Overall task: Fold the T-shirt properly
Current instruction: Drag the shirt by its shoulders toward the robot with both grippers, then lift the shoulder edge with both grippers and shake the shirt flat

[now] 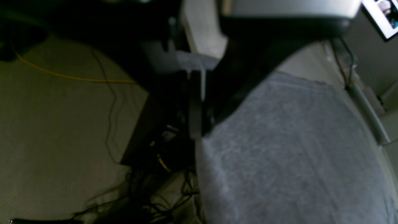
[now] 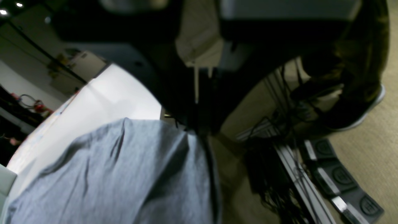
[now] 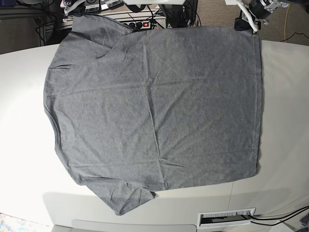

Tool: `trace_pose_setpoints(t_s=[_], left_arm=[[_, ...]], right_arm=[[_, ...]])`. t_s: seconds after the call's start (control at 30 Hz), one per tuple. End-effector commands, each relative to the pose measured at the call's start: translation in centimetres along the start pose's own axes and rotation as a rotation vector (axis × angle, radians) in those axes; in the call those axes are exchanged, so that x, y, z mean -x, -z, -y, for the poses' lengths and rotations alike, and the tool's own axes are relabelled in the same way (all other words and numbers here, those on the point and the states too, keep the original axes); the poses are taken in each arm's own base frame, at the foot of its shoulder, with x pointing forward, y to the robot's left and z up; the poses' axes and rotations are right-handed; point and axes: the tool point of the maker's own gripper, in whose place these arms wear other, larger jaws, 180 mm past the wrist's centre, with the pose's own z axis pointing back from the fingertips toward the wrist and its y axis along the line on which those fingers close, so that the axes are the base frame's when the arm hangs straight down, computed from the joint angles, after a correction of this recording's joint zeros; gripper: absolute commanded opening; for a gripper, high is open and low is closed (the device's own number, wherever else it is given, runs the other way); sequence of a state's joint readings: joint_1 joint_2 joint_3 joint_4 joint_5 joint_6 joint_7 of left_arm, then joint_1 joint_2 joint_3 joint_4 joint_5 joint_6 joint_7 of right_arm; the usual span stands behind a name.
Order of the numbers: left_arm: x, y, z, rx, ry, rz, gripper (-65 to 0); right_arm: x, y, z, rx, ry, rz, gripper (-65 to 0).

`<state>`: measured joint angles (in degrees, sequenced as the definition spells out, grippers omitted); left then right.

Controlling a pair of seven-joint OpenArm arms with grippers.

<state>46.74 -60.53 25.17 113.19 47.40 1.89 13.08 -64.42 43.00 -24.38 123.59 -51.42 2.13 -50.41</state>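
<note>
The T-shirt [image 3: 154,111] is spread flat across the table [image 3: 24,96], its far edge gripped at both corners. The left gripper [image 1: 196,132] and right gripper [image 2: 199,130] are each clamped on cloth, judged to be held ready for a fold towards the near side.

surface [image 3: 285,96]: white, wide | yellow cable [image 1: 62,74]: lies across the beige floor [image 1: 46,140] | black cables [image 1: 149,199]: tangled on floor | foot pedals [image 2: 339,180]: dark, in a row on floor | power strip [image 3: 137,23]: behind far edge | white label [image 3: 226,218]: near edge
</note>
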Motion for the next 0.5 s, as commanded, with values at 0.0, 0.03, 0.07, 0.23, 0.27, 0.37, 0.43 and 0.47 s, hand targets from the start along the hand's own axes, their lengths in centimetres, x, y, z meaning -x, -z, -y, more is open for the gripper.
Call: trace_pose_setpoints(t_s=[0.0,0.03,0.07,0.23,0.27,0.37,0.43,0.47], left_arm=[[-0.2,-0.6,-0.2,-0.014,0.020,0.011,-65.0],[-0.3,-0.8,0.0,-0.015,0.029,0.013,-65.0],[-0.4,-0.9,0.2,-0.015,0.043,0.016,-65.0],[-0.5,-1.1,-0.5,-0.062,0.084,0.015,-65.0],[-0.4,-1.1,-0.7,-0.075,0.085,0.009,-65.0],[0.1,-1.2,-1.3,-0.105,0.124,-0.020,-65.0],[0.3,-1.3,-2.1,-0.144,0.142,-0.030,-65.0],[0.4,-1.4,-2.5,-0.166,0.156,-0.032,-65.0]], right_arm=[[0.2,-0.5,0.5,0.025,-0.012,-0.004,-65.0],[0.2,-0.7,0.6,0.038,-0.015,-0.005,-65.0],[0.3,-1.0,0.7,0.053,-0.022,-0.005,-65.0],[0.4,-1.7,2.9,0.174,-0.021,-0.016,-65.0],[0.3,-1.9,3.4,0.189,-0.011,-0.011,-65.0],[-0.4,-2.4,4.7,0.230,0.002,0.011,-65.0],[-0.9,-2.8,6.0,0.270,0.014,0.034,-65.0],[-1.1,-2.9,6.8,0.289,0.024,0.046,-65.0]])
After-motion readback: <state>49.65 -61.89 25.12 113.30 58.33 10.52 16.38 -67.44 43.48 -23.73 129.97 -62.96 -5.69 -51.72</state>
